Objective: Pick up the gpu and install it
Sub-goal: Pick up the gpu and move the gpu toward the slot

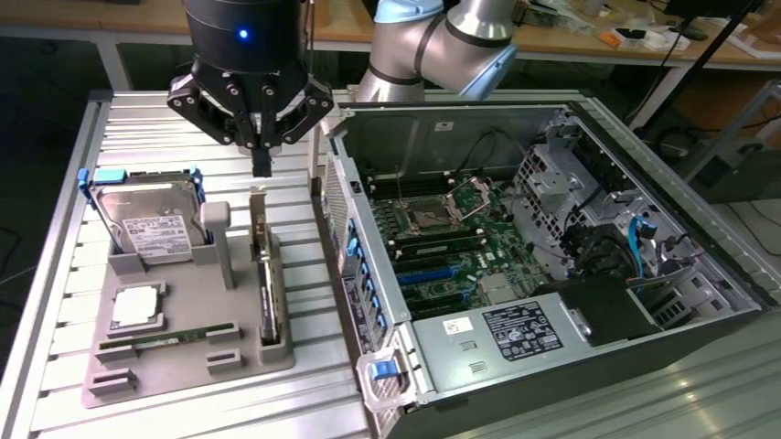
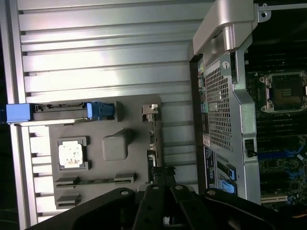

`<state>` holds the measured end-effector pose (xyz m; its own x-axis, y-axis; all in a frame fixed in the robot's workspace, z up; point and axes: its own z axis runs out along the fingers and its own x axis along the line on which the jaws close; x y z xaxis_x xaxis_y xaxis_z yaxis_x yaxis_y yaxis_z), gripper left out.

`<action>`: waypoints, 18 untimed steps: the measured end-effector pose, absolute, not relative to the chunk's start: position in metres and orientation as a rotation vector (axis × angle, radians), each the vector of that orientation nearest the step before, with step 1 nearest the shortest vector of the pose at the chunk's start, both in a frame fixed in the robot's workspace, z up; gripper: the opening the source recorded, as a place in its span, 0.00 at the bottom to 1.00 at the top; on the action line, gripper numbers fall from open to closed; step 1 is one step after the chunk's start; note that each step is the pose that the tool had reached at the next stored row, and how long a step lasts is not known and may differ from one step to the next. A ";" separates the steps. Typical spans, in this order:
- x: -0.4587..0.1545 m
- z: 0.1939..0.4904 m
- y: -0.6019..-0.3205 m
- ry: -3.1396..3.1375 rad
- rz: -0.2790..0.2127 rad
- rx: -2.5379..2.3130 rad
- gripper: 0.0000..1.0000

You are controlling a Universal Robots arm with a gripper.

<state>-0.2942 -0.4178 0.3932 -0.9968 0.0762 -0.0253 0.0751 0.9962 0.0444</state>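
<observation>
Claw clenched on nothing, hanging over gpu in the holder tray.
Grey tray sits on ribbed metal worktop and holds four parts: one gpu standing on edge in the slot along the tray's edge nearest the case, silver bracket end up under the claw tips, not touching; one hard drive upright with blue rails at the far end; one processor chip lying flat; one green memory stick in a slot near it. One open computer case lies just beside the tray on the exterior view's right, motherboard and one power supply inside. Case side wall stands close to the gpu.
</observation>
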 end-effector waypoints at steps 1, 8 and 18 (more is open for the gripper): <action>-0.294 0.393 -0.418 3.112 0.068 0.118 0.11; -0.294 0.393 -0.418 3.112 0.068 0.118 0.11; -0.294 0.393 -0.418 3.112 0.068 0.118 0.36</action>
<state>-0.2942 -0.4178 0.3932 -0.9968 0.0762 -0.0253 0.0751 0.9962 0.0444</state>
